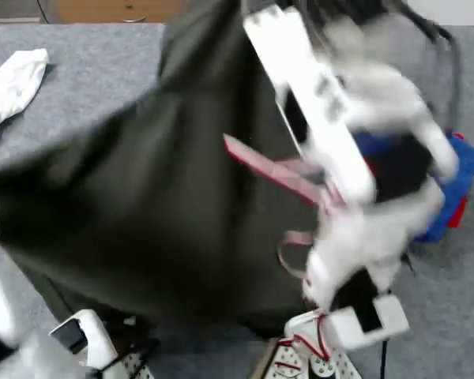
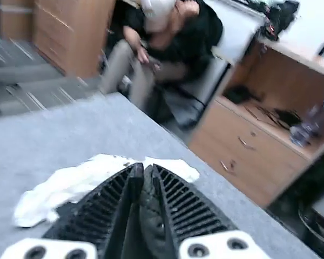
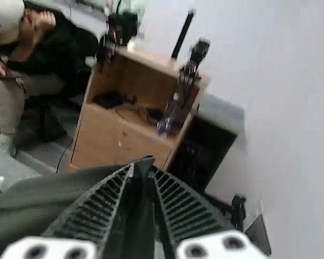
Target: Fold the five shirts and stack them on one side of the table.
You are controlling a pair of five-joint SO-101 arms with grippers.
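A dark olive shirt [image 1: 166, 197] hangs spread above the table, lifted at two corners. My left gripper [image 2: 144, 170] is shut on a fold of this dark cloth [image 2: 146, 208], raised over the grey table. My right gripper [image 3: 143, 164] is shut on another edge of the shirt [image 3: 43, 199], held high. The right arm [image 1: 324, 110] rises from the near edge toward the far side. A white shirt [image 1: 16, 83] lies crumpled at the far left, the same white shirt [image 2: 97, 181] lying beyond my left fingers. A blue shirt [image 1: 462, 170] lies at the right edge, with something red under it.
The arm bases [image 1: 332, 347] stand at the near edge. A pink strip [image 1: 272, 170] crosses in front of the dark shirt by the right arm. Grey table surface [image 1: 87, 55] shows at the far left. A wooden cabinet [image 3: 124, 124] stands off the table.
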